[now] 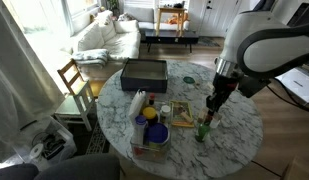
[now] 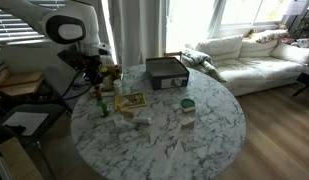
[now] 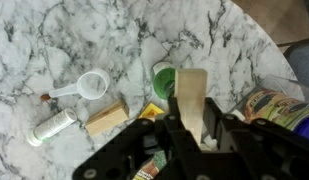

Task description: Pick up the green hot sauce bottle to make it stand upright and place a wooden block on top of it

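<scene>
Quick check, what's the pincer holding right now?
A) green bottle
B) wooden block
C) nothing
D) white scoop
B: in the wrist view a pale wooden block sits clamped in the pincer, while the green bottle stands upright below, free of it.

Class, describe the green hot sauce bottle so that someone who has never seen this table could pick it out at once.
Find the round marble table; near its edge, just below the gripper holding a wooden block, stands the green hot sauce bottle. It is the only slender, dark green, upright bottle, taller than the white bottle nearby.
</scene>
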You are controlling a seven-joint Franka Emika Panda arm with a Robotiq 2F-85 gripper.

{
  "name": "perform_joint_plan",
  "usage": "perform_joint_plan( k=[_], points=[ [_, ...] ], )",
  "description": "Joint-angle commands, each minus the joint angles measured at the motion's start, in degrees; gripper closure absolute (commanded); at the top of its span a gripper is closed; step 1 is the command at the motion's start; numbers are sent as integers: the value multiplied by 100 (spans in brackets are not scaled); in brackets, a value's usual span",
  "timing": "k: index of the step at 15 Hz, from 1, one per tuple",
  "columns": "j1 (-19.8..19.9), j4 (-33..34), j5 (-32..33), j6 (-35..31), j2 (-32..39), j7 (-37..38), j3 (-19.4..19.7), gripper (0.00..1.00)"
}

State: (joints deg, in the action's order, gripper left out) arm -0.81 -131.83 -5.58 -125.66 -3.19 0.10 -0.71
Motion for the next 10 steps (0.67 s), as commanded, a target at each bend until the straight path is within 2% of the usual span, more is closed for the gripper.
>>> perform_joint_plan(
  k=[1, 5, 6, 8, 10],
  points=[
    [-9, -12, 75, -68, 41, 68, -15, 93],
    [-18, -29, -17, -109, 25, 68, -21, 93],
    [-17, -34, 43, -48, 14, 62, -25, 46],
    [0, -52, 53, -67, -22, 90, -14, 40],
    [13, -46, 82, -52, -41, 124, -5, 25]
  ],
)
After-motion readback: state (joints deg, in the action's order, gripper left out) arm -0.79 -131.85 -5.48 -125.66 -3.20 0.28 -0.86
